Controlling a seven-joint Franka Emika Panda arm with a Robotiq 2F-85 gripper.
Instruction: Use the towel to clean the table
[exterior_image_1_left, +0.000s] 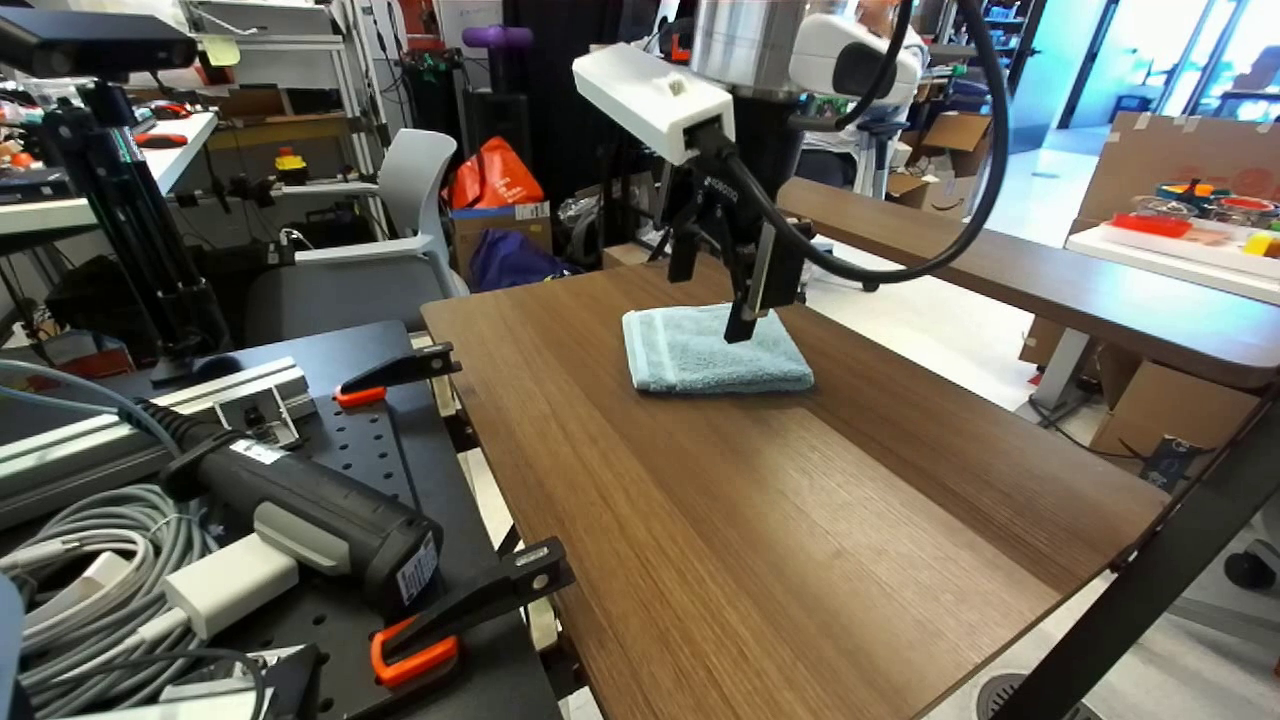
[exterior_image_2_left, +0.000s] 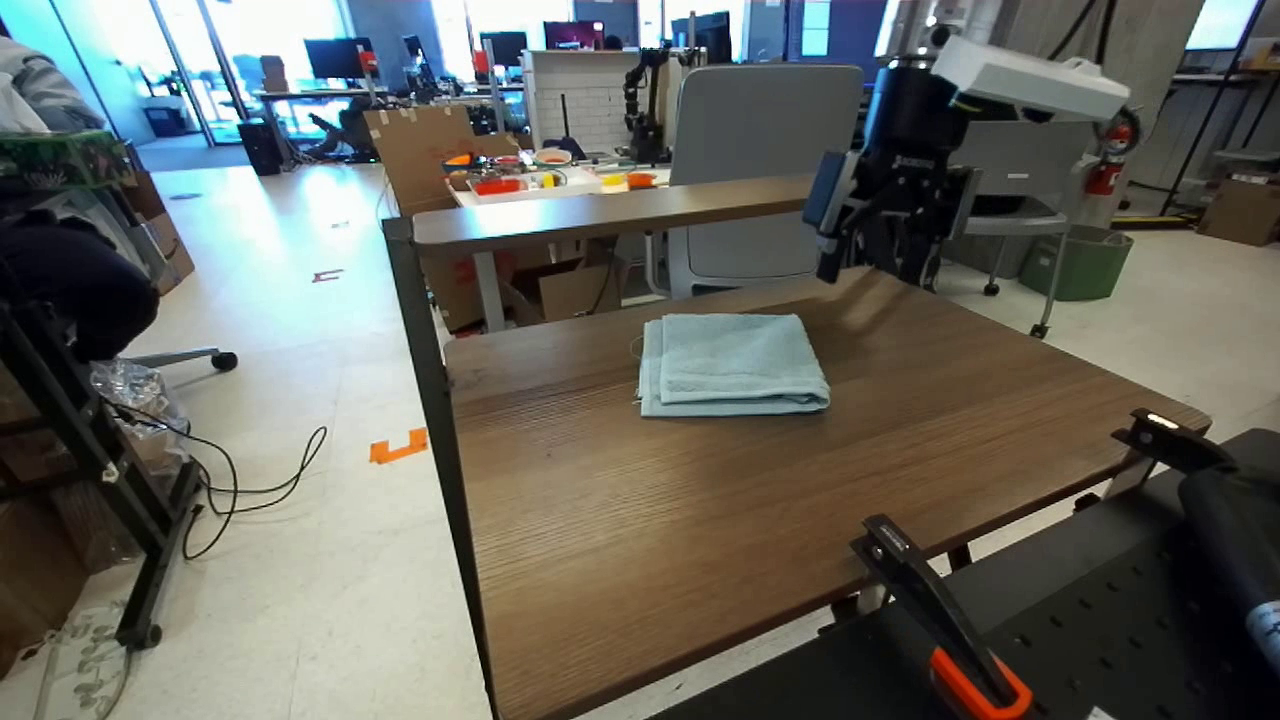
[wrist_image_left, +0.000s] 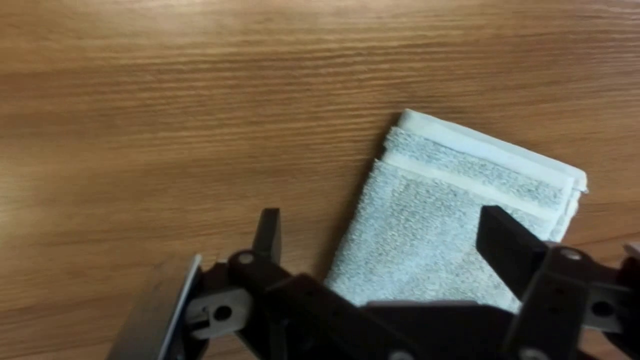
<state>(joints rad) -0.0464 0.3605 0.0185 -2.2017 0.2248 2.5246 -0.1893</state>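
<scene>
A light blue folded towel (exterior_image_1_left: 700, 355) lies flat on the brown wooden table (exterior_image_1_left: 800, 530). The towel also shows in an exterior view (exterior_image_2_left: 735, 360) and in the wrist view (wrist_image_left: 425, 235), where its banded edge points up and right. My gripper (exterior_image_1_left: 711, 300) is open and empty above the table, fingers pointing down. In an exterior view the gripper (exterior_image_2_left: 870, 272) hangs over the table's far side, behind and right of the towel. In the wrist view the gripper (wrist_image_left: 381, 211) has its right finger over the towel and its left finger over bare wood beside the towel's edge.
Black and orange clamps (exterior_image_1_left: 420, 640) grip the table's side near a black bench (exterior_image_1_left: 370, 440) holding a black handheld tool (exterior_image_1_left: 310, 510) and coiled cables (exterior_image_1_left: 110, 570). A dark post (exterior_image_2_left: 440, 450) stands at one table end. Another brown table (exterior_image_2_left: 620, 208) and a grey chair (exterior_image_2_left: 765, 170) are beyond.
</scene>
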